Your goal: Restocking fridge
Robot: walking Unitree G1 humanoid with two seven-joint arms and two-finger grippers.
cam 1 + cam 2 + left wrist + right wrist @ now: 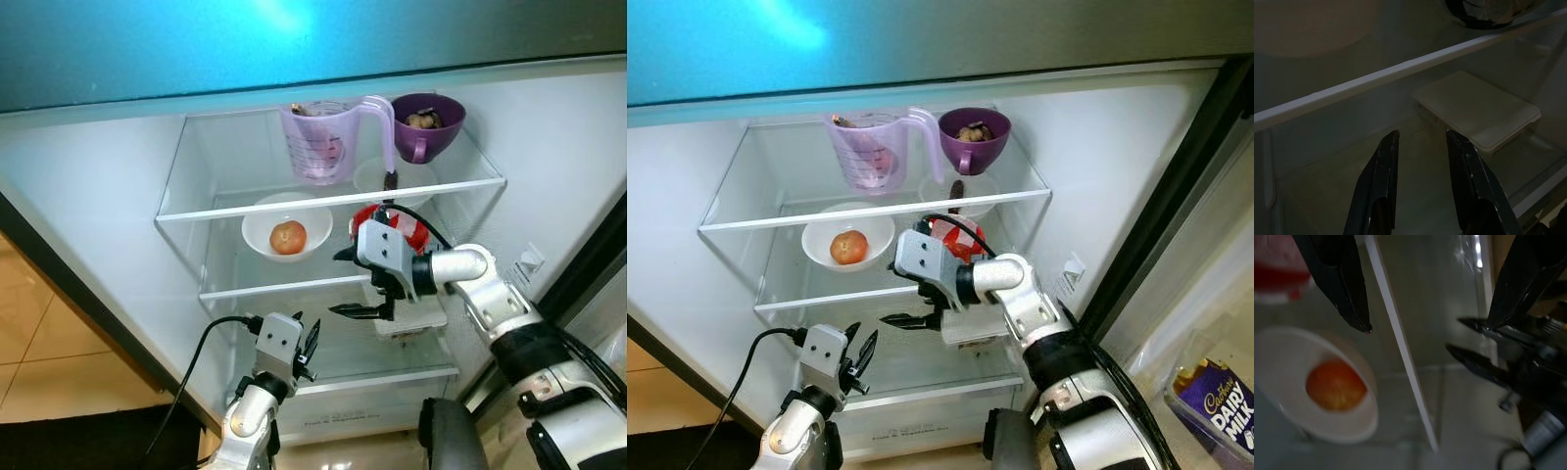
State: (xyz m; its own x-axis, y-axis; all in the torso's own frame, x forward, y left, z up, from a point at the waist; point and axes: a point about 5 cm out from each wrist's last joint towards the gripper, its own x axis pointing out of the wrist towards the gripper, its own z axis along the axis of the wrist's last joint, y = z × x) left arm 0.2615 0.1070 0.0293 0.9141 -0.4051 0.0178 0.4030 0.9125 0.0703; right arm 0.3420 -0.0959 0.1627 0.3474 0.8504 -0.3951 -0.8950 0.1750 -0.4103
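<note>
Nearest: left gripper (307, 350), low before the fridge's lower shelf (392, 377), fingers slightly apart, holding nothing, aimed inward. Right gripper (358, 284) reaches in at the front edge of the middle shelf (284, 288), fingers spread wide, empty, touching nothing I can see. A flat white lidded container (411, 320) lies on the lower shelf beside it; probably just placed or about to be taken. Middle shelf: white bowl (265, 225) with an orange fruit (288, 237), red item (400, 223) behind the wrist. Top shelf (333, 201): measuring jug (321, 142), purple cup (427, 127). Jug and bowl sit near the front edges, so they stay reachable.
</note>
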